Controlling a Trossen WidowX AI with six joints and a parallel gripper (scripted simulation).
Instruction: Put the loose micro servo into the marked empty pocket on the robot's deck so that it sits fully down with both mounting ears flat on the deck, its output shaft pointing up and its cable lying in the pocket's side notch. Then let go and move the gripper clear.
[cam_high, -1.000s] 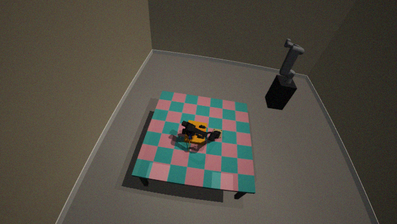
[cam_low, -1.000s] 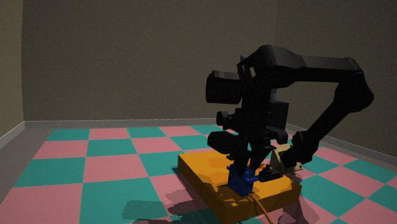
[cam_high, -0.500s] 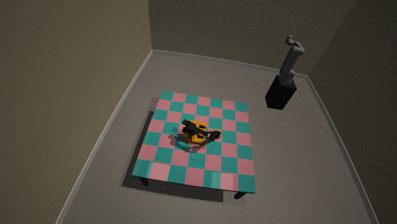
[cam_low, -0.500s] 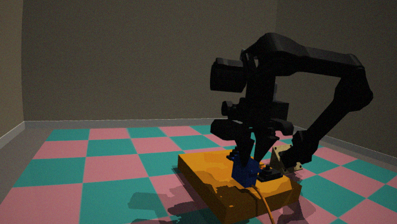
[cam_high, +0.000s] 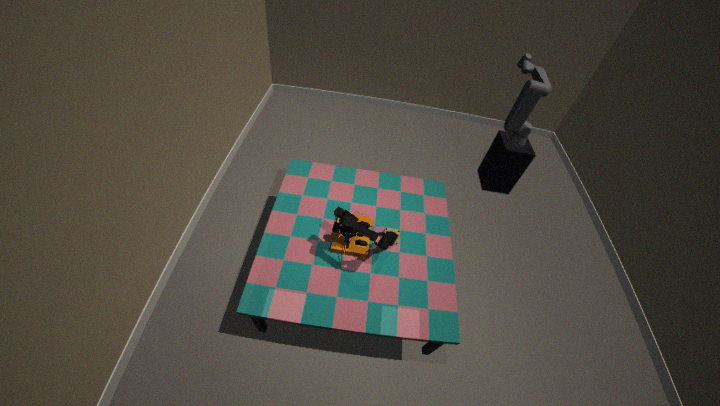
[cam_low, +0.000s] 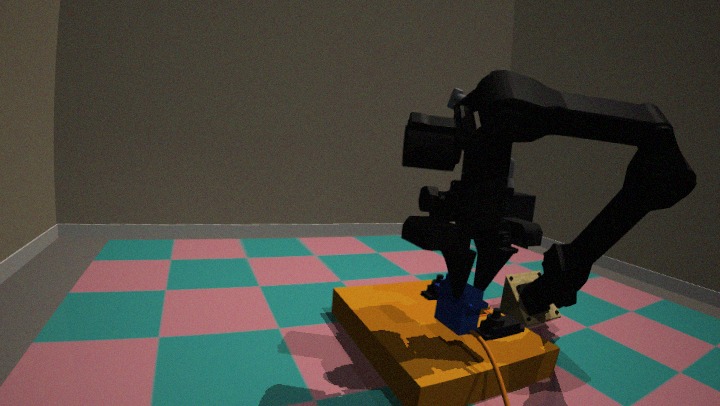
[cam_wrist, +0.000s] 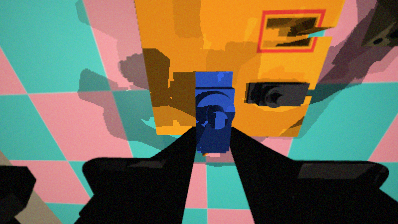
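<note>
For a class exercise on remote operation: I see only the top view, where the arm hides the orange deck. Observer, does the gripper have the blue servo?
Observer: Yes. In the wrist view the gripper is shut on the blue micro servo.
Operator: Is the servo in the marked pocket?
Observer: No. The red-outlined pocket lies apart from the servo, toward the deck's far corner.
Operator: Where is its cable?
Observer: The exterior view shows the orange cable trailing off the deck's near edge.
</note>
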